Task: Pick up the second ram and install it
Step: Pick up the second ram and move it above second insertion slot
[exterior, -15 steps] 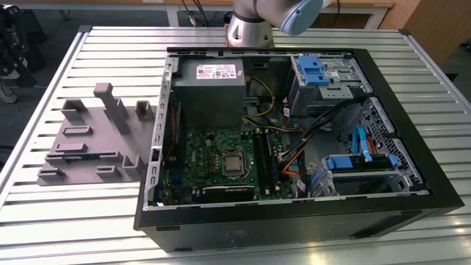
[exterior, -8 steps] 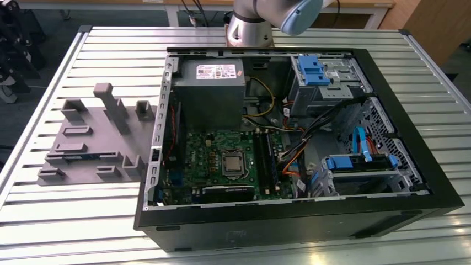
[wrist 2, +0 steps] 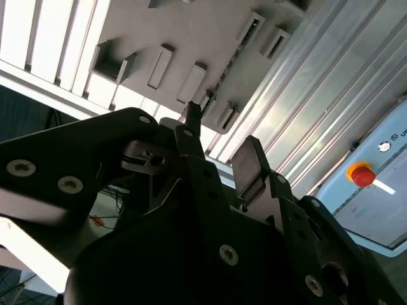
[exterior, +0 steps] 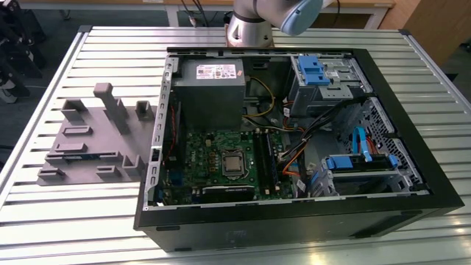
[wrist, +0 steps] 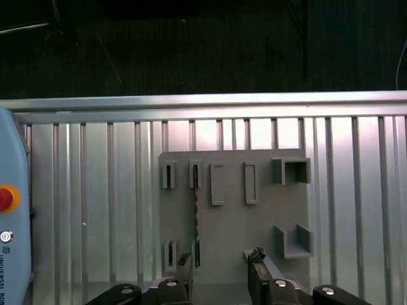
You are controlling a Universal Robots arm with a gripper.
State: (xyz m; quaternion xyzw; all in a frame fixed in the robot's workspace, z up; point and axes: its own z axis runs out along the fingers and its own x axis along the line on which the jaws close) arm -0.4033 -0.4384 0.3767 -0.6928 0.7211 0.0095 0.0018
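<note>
The slatted aluminium table (exterior: pixel 88 55), bright and ribbed, carries everything. On it lies the open black computer case (exterior: pixel 294 221), a sheet-metal box on its side. Inside is the green motherboard (exterior: pixel 202 152), and its long black plastic memory slots (exterior: pixel 266 157) are where the stick must go. I cannot tell from this distance how many of them are filled. At the exterior view's left of the case is the grey holder plate (exterior: pixel 96 165), matte, with blocky square posts and narrow pockets. The first wrist view looks straight down on this plate (wrist: pixel 235 235). The gripper (wrist: pixel 220 257) hangs above the plate with its two dark, rubber-tipped fingers (wrist: pixel 256 267) spread apart and nothing between them. The second wrist view gives the same reading of the gripper (wrist 2: pixel 219 127): it is open and empty. The second ram (wrist: pixel 196 219) stands on its edge between two slotted posts of the plate. From above it is only a thin dark line, and its near end is close beside one finger but seems not to be touched. The neighbouring pair of posts (wrist: pixel 168 175) holds nothing. So I judge the task to be near its beginning: the stick is not yet grasped, and both the lifting and the pressing into a slot are left to do.
</note>
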